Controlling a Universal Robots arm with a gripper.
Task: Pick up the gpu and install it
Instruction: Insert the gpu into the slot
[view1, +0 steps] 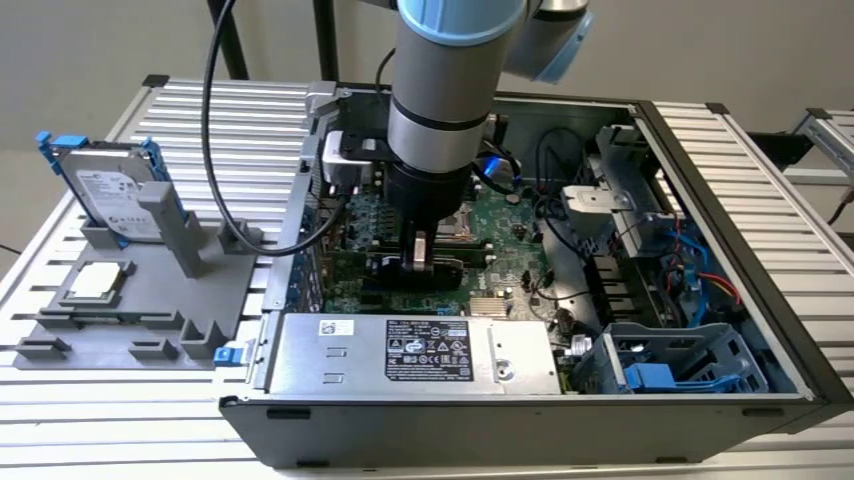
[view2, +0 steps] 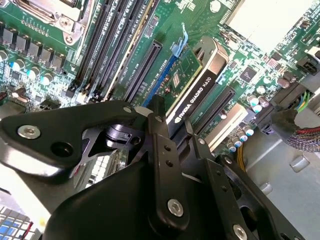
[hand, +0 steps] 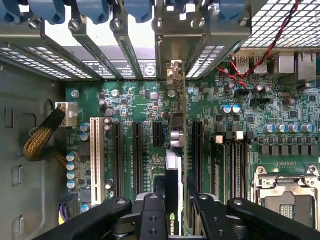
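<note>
The gpu (hand: 173, 165) stands on edge inside the open computer case, and my gripper (hand: 175, 200) is shut on its top edge. In the second wrist view the gpu (view2: 195, 95) shows its black cover. Its lower edge lies along a blue slot (view2: 160, 75) of the green motherboard (view2: 200, 30). I cannot tell how deep it sits. Its metal bracket (hand: 173, 70) lines up with the case's rear openings. In the exterior view my gripper (view1: 418, 262) hangs low over the motherboard (view1: 514, 225), hiding most of the card.
A silver hard drive (view1: 114, 190) and a square chip (view1: 96, 280) rest on a grey fixture on the exterior view's left. The case holds a power supply (view1: 414, 350), a blue drive cage (view1: 681, 365), loose cables (view1: 667, 250) and a processor socket (hand: 285, 195).
</note>
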